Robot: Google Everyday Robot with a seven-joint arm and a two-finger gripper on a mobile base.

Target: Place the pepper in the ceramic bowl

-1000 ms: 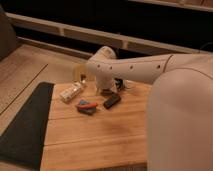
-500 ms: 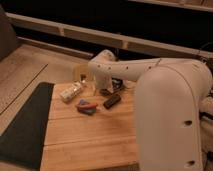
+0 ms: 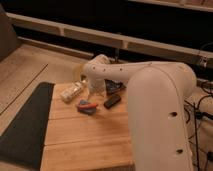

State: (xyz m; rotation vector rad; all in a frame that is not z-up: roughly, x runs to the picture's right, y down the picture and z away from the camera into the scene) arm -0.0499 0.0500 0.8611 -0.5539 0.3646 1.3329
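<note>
Leftward the arm's (image 3: 160, 110) bulk has swung. Unmoved, the pepper (image 3: 88, 104) lies on a blue block (image 3: 90, 109) on the wooden table (image 3: 85, 145). The bowl (image 3: 114, 86) is half hidden behind the arm. The gripper (image 3: 94, 84) is by the glass (image 3: 96, 92), its opening unclear.

1. Finding: an indoor robot test station, lab-like rather than domestic.
2. Work surface: a plank-built wooden tabletop (image 3: 90, 142) fills the lower centre of the frame, with a dark mat (image 3: 25, 125) laid along its left side.
3. Floor: pale, plain flooring (image 3: 27, 62) at upper left.
4. Backdrop: a dark wall across the top, crossed by long pale rails (image 3: 75, 31).
5. Services: loose black cables (image 3: 198, 107) hang at the right edge.
6. Equipment: my white arm (image 3: 155, 105) dominates the right half; my gripper (image 3: 95, 82) sits at centre frame, over the tabletop's far edge.
</note>
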